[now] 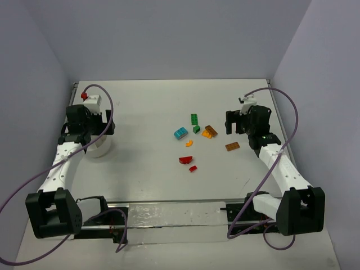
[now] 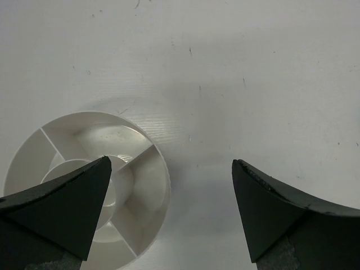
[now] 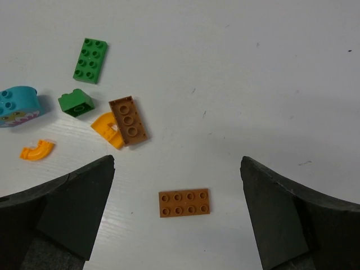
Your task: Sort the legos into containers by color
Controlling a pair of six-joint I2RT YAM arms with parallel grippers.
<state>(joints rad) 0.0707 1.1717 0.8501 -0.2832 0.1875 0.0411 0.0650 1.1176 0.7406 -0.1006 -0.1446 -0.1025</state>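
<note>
Plainly both jaws wide apart, empty.

Left claw (image 2: pixel 171 169) and right claw (image 3: pixel 177 163) both wide open, empty, arms outstretched.

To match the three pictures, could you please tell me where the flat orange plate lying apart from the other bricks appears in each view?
Top external: the orange plate is right of centre, the rightmost brick.
Left wrist: not in it.
Right wrist: low centre.
Shared landmark: the long green brick, up and left of the plate in the top external view and upper left in the right wrist view.
</note>
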